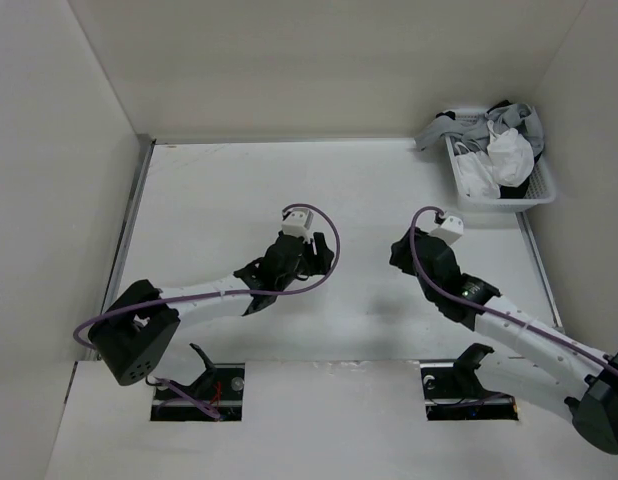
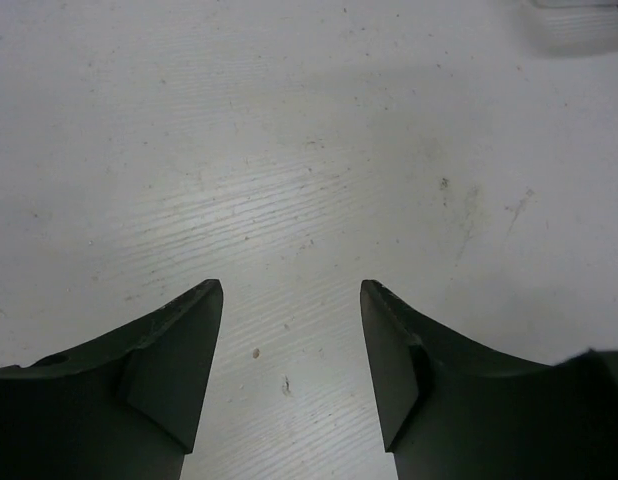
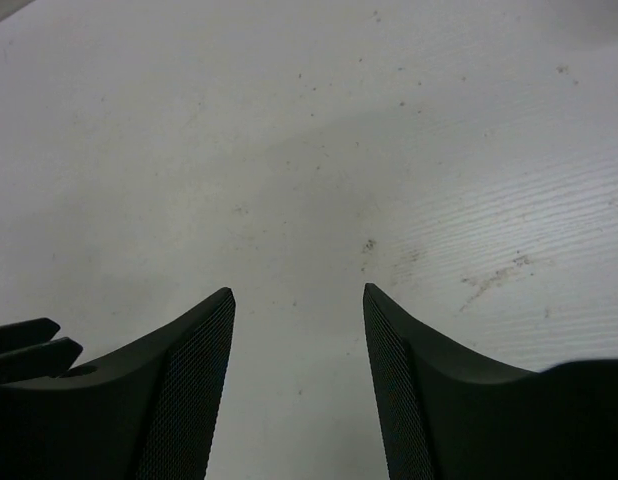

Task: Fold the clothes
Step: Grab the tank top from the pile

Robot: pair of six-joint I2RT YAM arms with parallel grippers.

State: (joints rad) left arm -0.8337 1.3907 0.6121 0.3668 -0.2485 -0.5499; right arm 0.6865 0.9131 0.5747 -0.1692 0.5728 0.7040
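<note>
The clothes (image 1: 509, 155) lie heaped in a white basket (image 1: 545, 192) at the table's back right corner, white pieces mixed with grey and black ones. I cannot pick out a single garment's shape there. My left gripper (image 1: 311, 248) (image 2: 291, 290) hovers over bare tabletop left of centre, open, with nothing between its fingers. My right gripper (image 1: 403, 250) (image 3: 299, 292) hangs over bare tabletop right of centre, also open and holding nothing. Both are well short of the basket.
White walls close the table in at the left, back and right. A metal rail (image 1: 132, 215) runs along the left edge. Purple cables (image 1: 329, 250) loop over both arms.
</note>
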